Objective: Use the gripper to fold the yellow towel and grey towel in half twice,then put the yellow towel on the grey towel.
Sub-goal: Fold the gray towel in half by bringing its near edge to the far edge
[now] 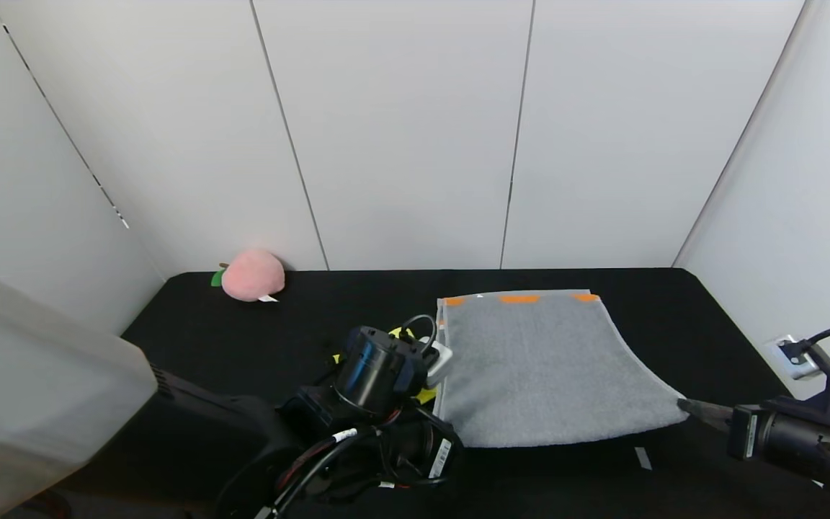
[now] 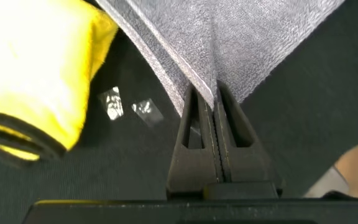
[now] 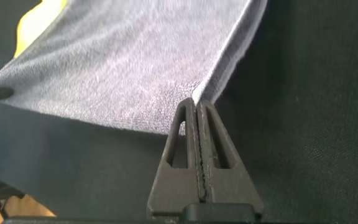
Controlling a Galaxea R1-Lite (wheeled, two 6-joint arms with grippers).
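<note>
**Both grippers pinch the near corners of the grey towel**

The grey towel (image 1: 545, 364) lies on the black table (image 1: 242, 346), right of centre in the head view. Its far edge carries a paler band with orange marks and rests flat on the tabletop. The near edge is held up off the table, so the cloth curves from the flat far part toward the two held corners.

The yellow towel (image 1: 404, 335) sits just beside the grey towel's left edge. In the head view it is mostly hidden behind the left arm, and only small yellow patches show. The left wrist view shows it as a thick, rounded yellow bundle (image 2: 36, 81) with a dark edge trim, which looks folded, though the close angle makes the number of layers hard to judge.

The left gripper (image 2: 214, 99) is at the near-left corner of the grey towel. Its fingers are pressed together on the cloth, and the corner fans out from between the tips.

The right gripper (image 3: 196, 109) is at the near-right corner. Its fingers too are closed tight on the towel's edge, with the grey cloth stretching away from the tips. In the head view this gripper reaches in low from the right, its tip meeting the towel's corner.

A pink peach-shaped plush toy (image 1: 251, 274) lies at the far left of the table against the white wall, well apart from both towels. A small pale strip (image 1: 643, 458) lies on the table near the grey towel's near-right corner.
</note>
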